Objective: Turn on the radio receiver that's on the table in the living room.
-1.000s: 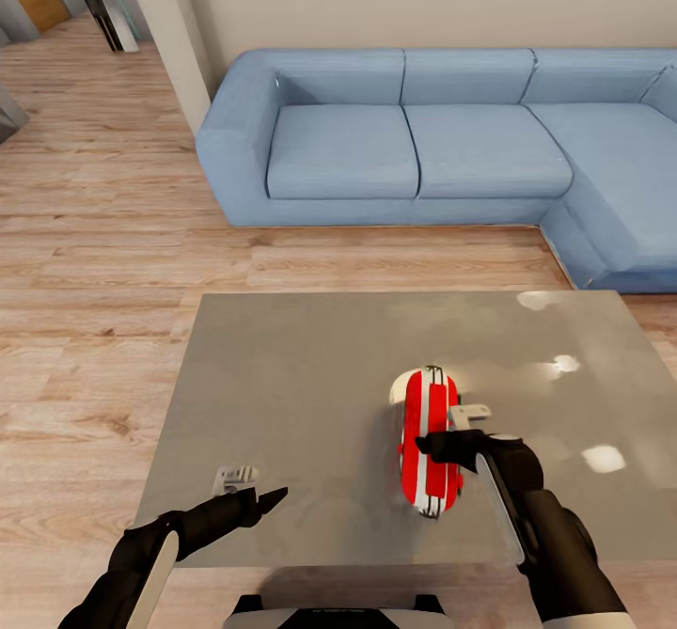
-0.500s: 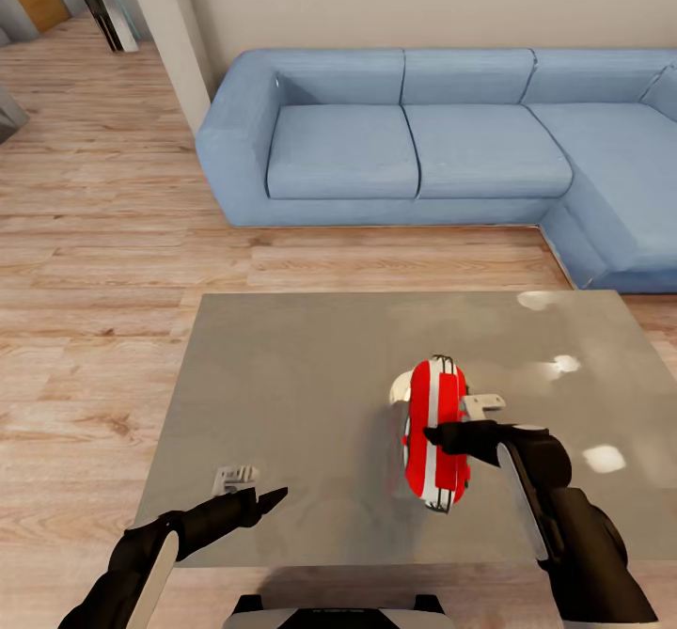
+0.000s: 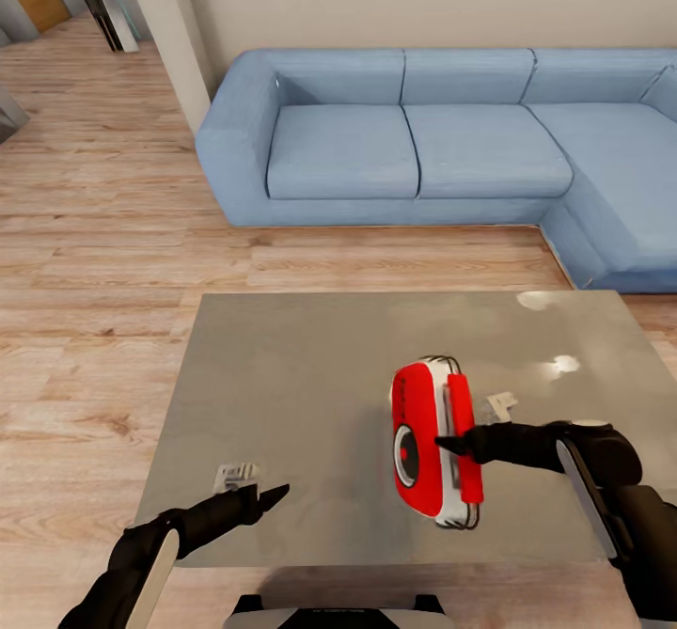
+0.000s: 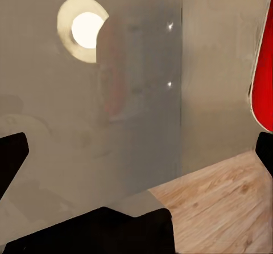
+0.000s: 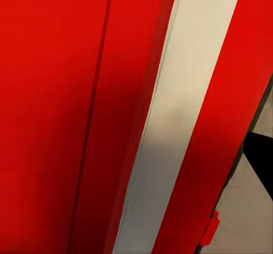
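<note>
**A:** Since the radio receiver (image 3: 431,443) is low and right of centre in the head view, held tilted above the worktop (image 3: 301,394) by our right hand, with the round dial facing lower left, how do we judge it will handle?

**B:** We take it for a light, stiff shell with glossy rounded corners, so likely slippery and quick to topple or skate on that shiny top. Our right hand (image 3: 449,442) has its fingertips against the red and white striped side; up close, the right wrist view has red panel and white trim right against the camera. We cannot tell how far that hand is parted, but it grips the radio.

**A:** And the left hand (image 3: 271,495)?

**B:** It hangs at the lower left over the worktop's near edge, well apart from the radio, holding nothing; its fingers are wide apart.

**A:** Where would we hold it?

**B:** Across the striped edges, bracing the back, and press gently on the face.
</note>
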